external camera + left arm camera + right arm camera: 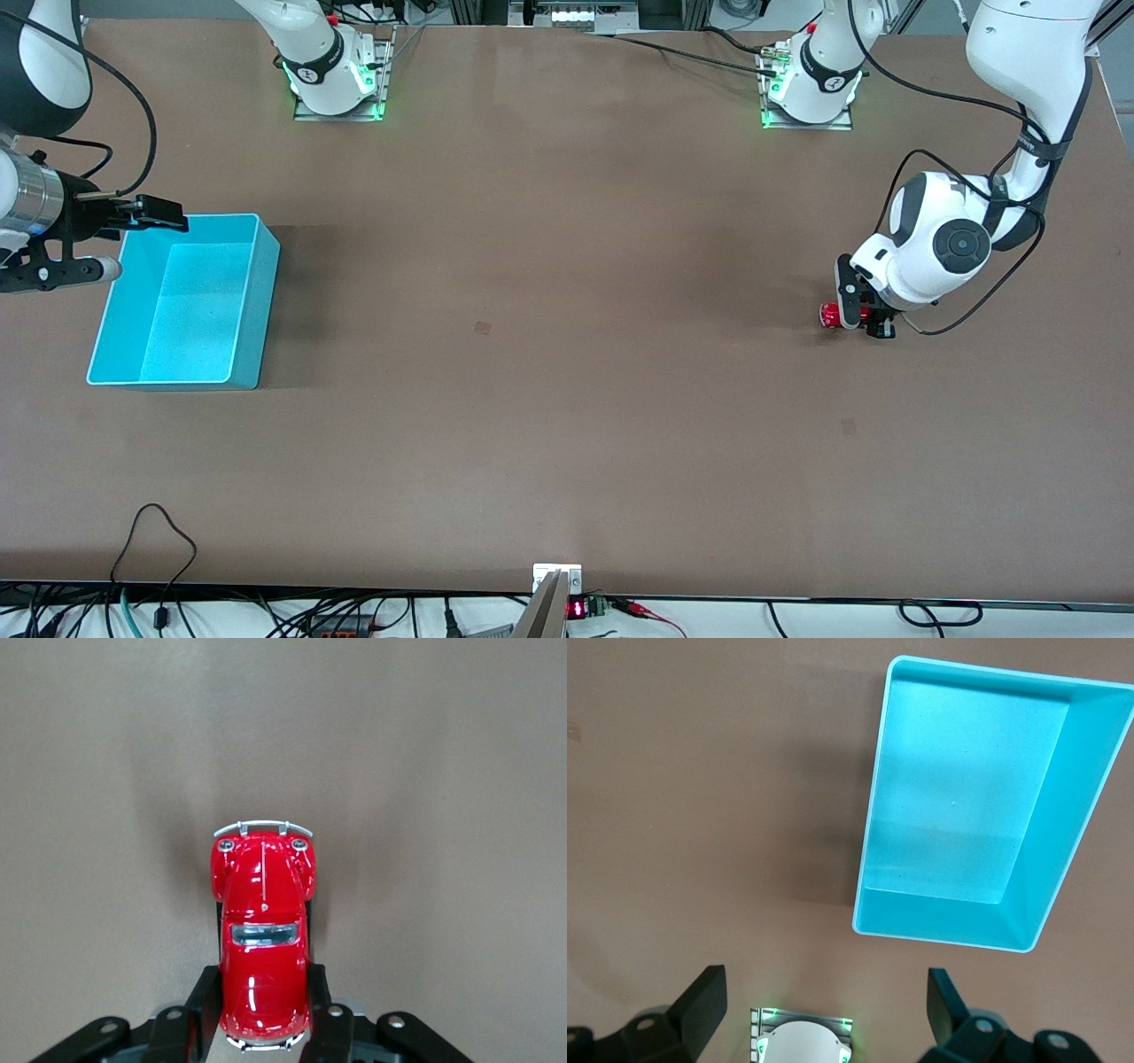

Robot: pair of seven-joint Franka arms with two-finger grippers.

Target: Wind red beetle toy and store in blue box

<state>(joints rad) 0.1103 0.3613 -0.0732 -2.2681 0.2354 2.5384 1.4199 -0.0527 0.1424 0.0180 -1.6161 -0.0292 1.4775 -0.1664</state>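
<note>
The red beetle toy [830, 315] is at the table surface toward the left arm's end. My left gripper [858, 312] is down low and shut on it. In the left wrist view the toy [263, 904] points away from the wrist, with my fingers [202, 1003] pressed on both sides of its rear half. The blue box [255, 297] stands empty at the right arm's end. My right gripper [140, 241] hangs open and empty over the box's end wall nearest that end of the table. The right wrist view shows the box [1052, 837] and my two fingertips [702, 999] spread wide.
The right arm's base [335, 75] and the left arm's base [811, 89] stand along the table edge farthest from the front camera. The right base also shows in the right wrist view [802, 1041]. Cables [155, 549] lie at the table edge nearest that camera.
</note>
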